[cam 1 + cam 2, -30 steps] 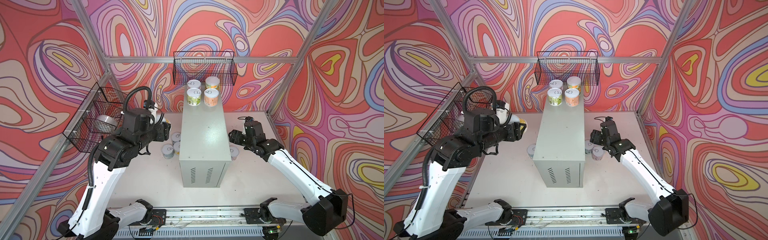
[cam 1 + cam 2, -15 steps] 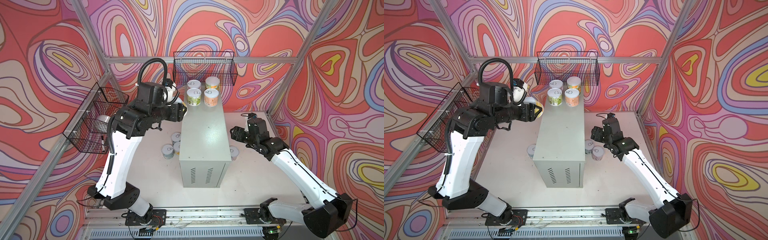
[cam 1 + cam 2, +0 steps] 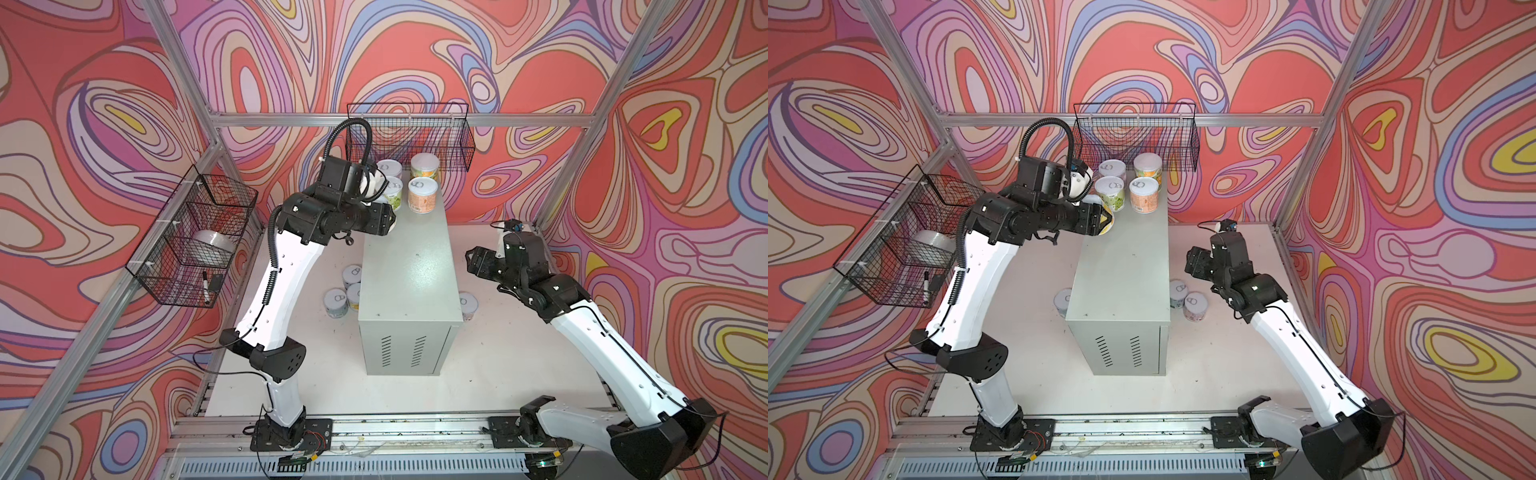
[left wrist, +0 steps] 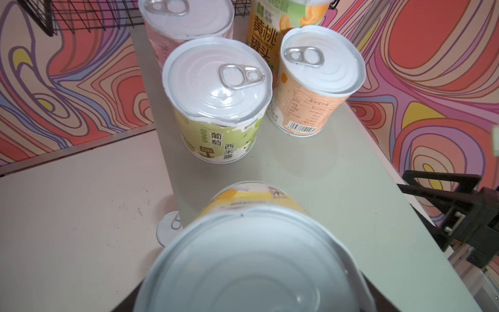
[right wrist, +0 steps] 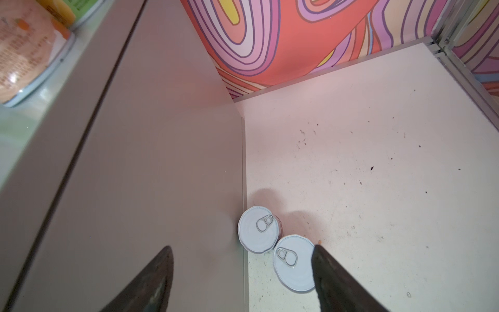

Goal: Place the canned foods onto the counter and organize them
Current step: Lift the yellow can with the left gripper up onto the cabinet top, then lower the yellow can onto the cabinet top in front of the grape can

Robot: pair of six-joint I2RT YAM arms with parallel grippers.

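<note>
A yellow can (image 4: pixel 251 256), gripped tilted in the left jaws, is held over the bench's (image 3: pixel 1121 266) left edge just short of the green can (image 4: pixel 218 108), while the right jaws are seen open and empty.

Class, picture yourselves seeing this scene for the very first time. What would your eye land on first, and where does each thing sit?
The loud swirl-patterned walls in red, pink and purple surround everything. In the middle stands the grey counter, with four cans clustered at its far end. The left pincer holds a yellow can over the counter's left edge, beside them.
</note>
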